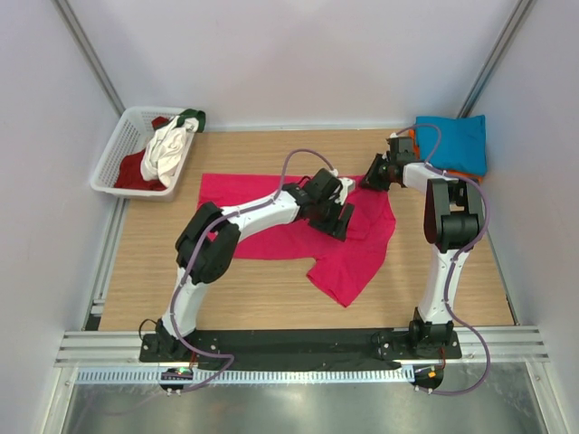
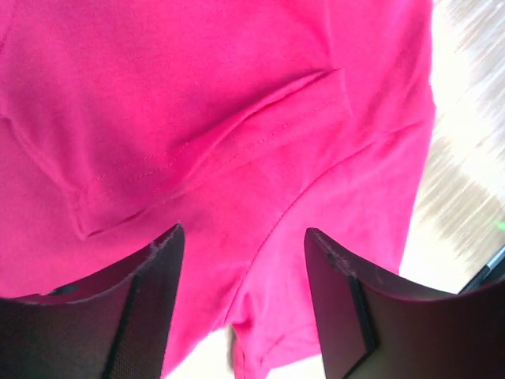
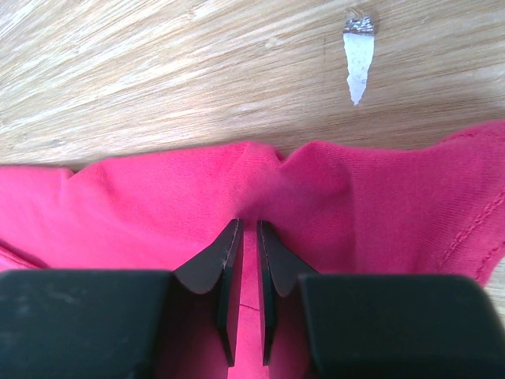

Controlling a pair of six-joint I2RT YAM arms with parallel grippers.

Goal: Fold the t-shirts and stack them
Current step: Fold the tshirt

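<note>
A magenta-pink t-shirt point(image 1: 348, 267) lies partly spread on the wooden table, with its right part bunched. My left gripper point(image 1: 339, 217) hovers over its middle, open and empty; in the left wrist view point(image 2: 243, 231) the fingers straddle a sleeve seam of the shirt point(image 2: 197, 95). My right gripper point(image 1: 369, 176) is at the shirt's far right edge. In the right wrist view point(image 3: 248, 223) it is shut on a pinched fold of the pink cloth point(image 3: 379, 197). A folded teal-blue t-shirt point(image 1: 452, 143) lies on an orange one point(image 1: 409, 136) at the back right.
A white lattice basket point(image 1: 113, 154) at the back left holds a white shirt point(image 1: 167, 149), a dark red one point(image 1: 136, 172) and a green one point(image 1: 194, 116). White walls close in the table. A white tape scrap point(image 3: 357, 59) sits on the wood beyond the right gripper.
</note>
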